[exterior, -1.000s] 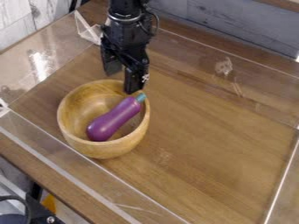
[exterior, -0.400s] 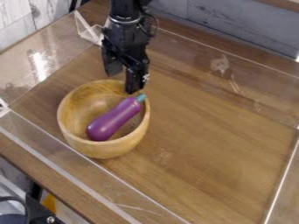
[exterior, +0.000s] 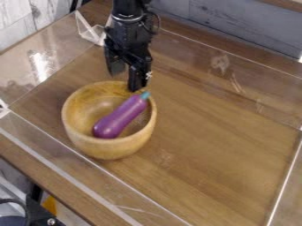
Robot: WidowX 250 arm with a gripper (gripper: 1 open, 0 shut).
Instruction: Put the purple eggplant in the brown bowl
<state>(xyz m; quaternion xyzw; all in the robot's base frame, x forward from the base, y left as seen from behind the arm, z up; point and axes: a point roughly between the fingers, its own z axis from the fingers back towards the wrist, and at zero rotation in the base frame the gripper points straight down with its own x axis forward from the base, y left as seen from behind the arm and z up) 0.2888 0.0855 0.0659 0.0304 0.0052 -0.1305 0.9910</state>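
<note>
The gripper [exterior: 132,78] is hanging with its jaws spread, gripping nothing. Just below it, the eggplant [exterior: 122,116] is lying inside the bowl [exterior: 83,139], its teal stem end resting up against the rim nearest the fingertips.

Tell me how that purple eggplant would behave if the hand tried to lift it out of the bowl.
The eggplant looks glossy and rounded, so it may slip between fingers. It probably stays stiff, like molded plastic. Lying tilted against the bowl wall, it would likely roll if nudged.
</note>
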